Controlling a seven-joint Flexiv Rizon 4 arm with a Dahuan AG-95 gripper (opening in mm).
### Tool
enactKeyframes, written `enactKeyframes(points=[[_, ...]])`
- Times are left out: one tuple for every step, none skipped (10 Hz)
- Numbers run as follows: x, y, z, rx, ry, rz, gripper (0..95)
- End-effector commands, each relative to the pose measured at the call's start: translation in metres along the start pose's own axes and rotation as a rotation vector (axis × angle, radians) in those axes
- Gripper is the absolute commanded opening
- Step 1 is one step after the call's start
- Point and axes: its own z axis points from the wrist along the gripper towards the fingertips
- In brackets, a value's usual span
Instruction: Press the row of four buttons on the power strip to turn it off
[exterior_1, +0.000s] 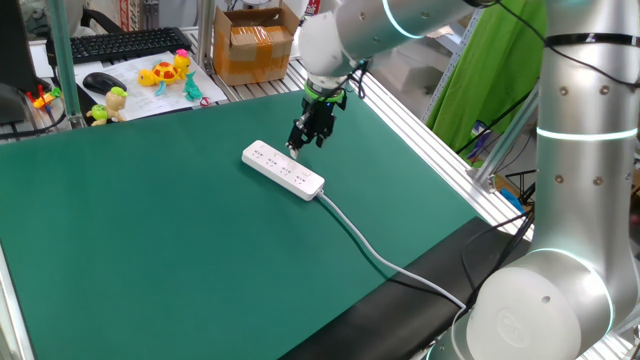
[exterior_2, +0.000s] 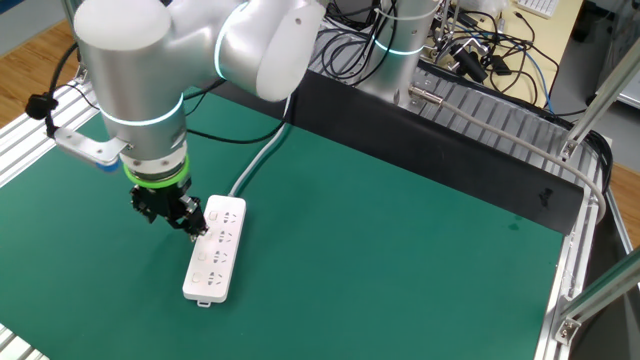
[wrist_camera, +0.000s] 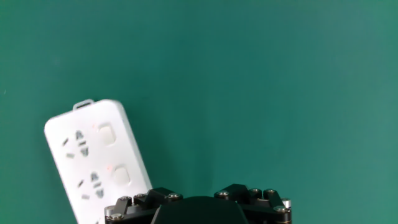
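The white power strip (exterior_1: 283, 170) lies flat on the green mat, with its grey cable (exterior_1: 372, 248) running off toward the near right edge. In the other fixed view the power strip (exterior_2: 216, 250) lies lengthwise, and my gripper (exterior_2: 189, 226) hangs low over its left edge. My gripper (exterior_1: 306, 146) is open with nothing between its fingers, and I cannot tell whether a fingertip touches the strip. The hand view shows the end of the power strip (wrist_camera: 87, 155) at lower left, with two of the four buttons (wrist_camera: 106, 132) visible beside the socket holes. My fingertips are at the bottom edge of that view.
Behind the mat stand a cardboard box (exterior_1: 252, 45), a black keyboard (exterior_1: 130, 45), a mouse (exterior_1: 103, 82) and small toys (exterior_1: 165, 72). Aluminium rails (exterior_1: 440, 150) border the mat. Loose cables (exterior_2: 480, 45) lie along the back in the other fixed view.
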Motion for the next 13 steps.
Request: enactKeyframes(points=[[0.005, 0.003, -0.001, -0.003, 0.008, -0.028, 76.0], [0.007, 0.005, 0.001, -0.004, 0.006, -0.038, 76.0], [0.008, 0.007, 0.003, -0.003, 0.003, -0.043, 76.0], [0.007, 0.008, 0.004, -0.003, 0.002, -0.047, 76.0], [0.005, 0.009, 0.006, -0.006, 0.004, -0.05, 76.0], [0.005, 0.01, 0.006, -0.007, 0.007, -0.048, 76.0], [0.005, 0.013, 0.004, -0.008, 0.015, -0.044, 76.0], [0.005, 0.013, 0.004, -0.006, 0.014, -0.045, 76.0], [0.006, 0.014, 0.005, -0.005, 0.014, -0.046, 76.0], [0.007, 0.015, 0.005, -0.008, 0.019, -0.047, 76.0], [0.008, 0.016, 0.005, -0.007, 0.02, -0.047, 76.0], [0.01, 0.017, 0.006, -0.006, 0.023, -0.046, 76.0], [0.013, 0.019, 0.008, -0.001, 0.023, -0.044, 76.0]])
